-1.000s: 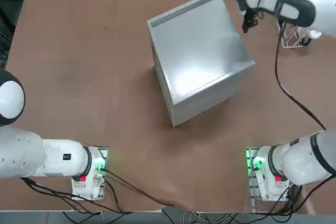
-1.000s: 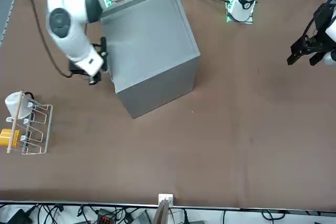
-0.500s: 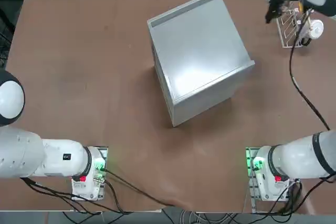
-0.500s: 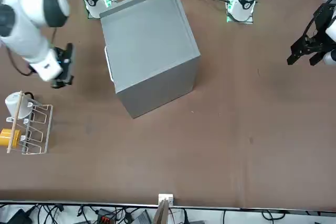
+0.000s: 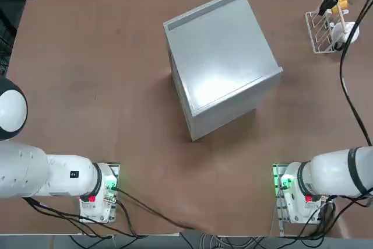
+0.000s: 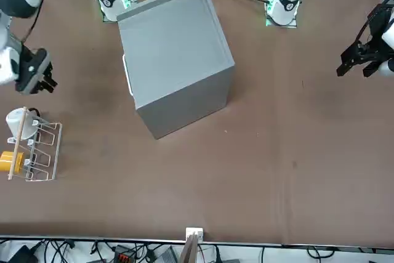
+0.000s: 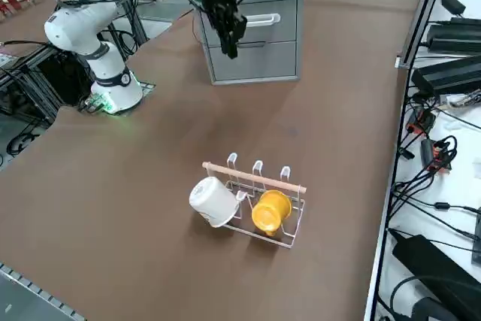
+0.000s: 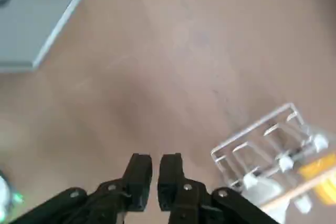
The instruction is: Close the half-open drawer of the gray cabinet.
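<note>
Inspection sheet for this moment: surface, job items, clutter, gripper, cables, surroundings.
Surface: brown table, bare apart from the items below.
Job's things: gray cabinet stands angled mid-table. The drawer looks flush with the cabinet face in the right side view; none sticks out.
Clutter: wire rack holding a white cup and a yellow cup.
Grippers: right gripper is away from the cabinet, over the table near the rack, fingers a narrow gap apart, holding nothing.
Cables: base cables trail off the near edge.
Surroundings: black boxes and wiring beside the table.
</note>
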